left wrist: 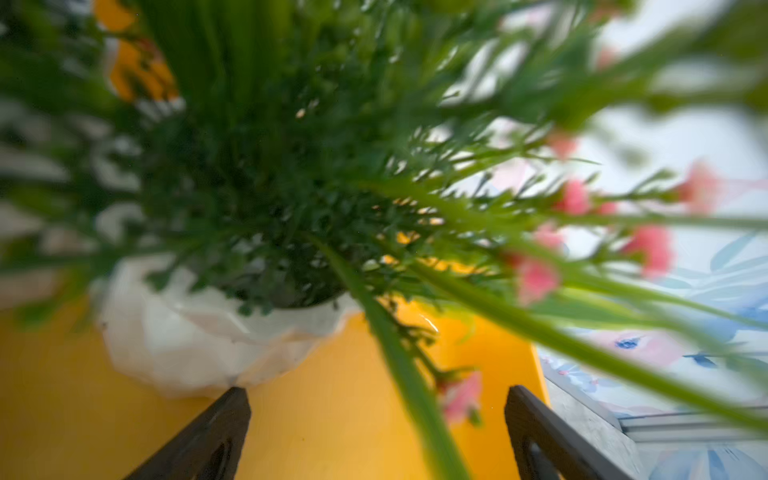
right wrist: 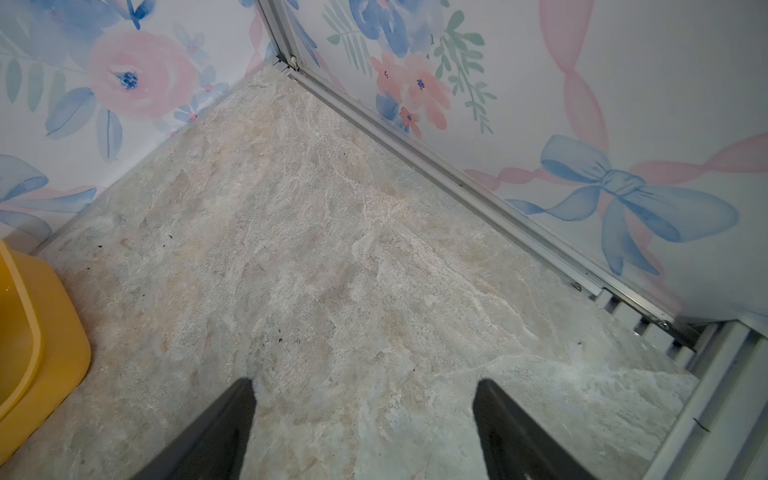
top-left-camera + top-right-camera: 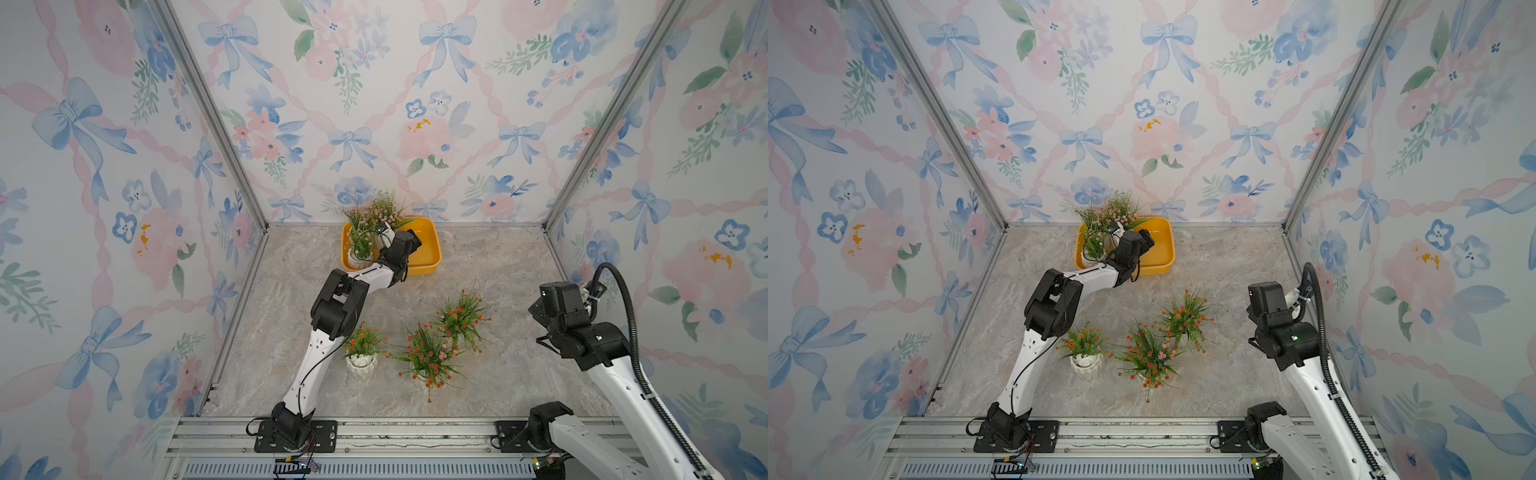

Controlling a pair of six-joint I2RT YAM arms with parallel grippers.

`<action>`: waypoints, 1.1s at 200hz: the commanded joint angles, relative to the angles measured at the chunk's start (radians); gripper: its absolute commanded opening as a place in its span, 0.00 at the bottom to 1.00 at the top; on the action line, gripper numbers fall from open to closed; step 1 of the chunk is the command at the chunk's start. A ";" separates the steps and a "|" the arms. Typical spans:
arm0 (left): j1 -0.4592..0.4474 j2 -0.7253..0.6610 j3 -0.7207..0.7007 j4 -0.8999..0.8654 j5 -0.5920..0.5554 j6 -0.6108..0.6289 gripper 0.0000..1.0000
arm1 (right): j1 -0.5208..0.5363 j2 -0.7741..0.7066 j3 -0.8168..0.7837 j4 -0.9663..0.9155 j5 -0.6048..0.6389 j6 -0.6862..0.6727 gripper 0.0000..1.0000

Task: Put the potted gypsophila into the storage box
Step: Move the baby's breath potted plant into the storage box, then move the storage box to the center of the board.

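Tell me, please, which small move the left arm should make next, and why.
Probably lift the left claw straight up out of the storage box. Its jaws stand open, the white pot sits on the box floor, not between them, and more pots stand on the table.

Marbled tabletop (image 3: 498, 257) bears storage box (image 3: 430, 266) (at back wall) and potted gypsophila (image 3: 362, 361)

A grey marbled tabletop (image 3: 478, 266) sits inside floral bow-print walls (image 3: 374, 104), aluminium rails (image 3: 415, 434) along its near edge.
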 commanded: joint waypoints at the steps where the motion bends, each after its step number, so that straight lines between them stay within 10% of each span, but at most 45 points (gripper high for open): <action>1: 0.008 -0.049 -0.010 0.025 0.170 0.056 0.98 | 0.016 0.039 -0.015 0.022 -0.012 0.005 0.85; 220: 0.042 -0.135 0.118 -0.699 0.788 0.821 0.97 | 0.078 0.214 0.004 0.170 -0.103 -0.043 0.87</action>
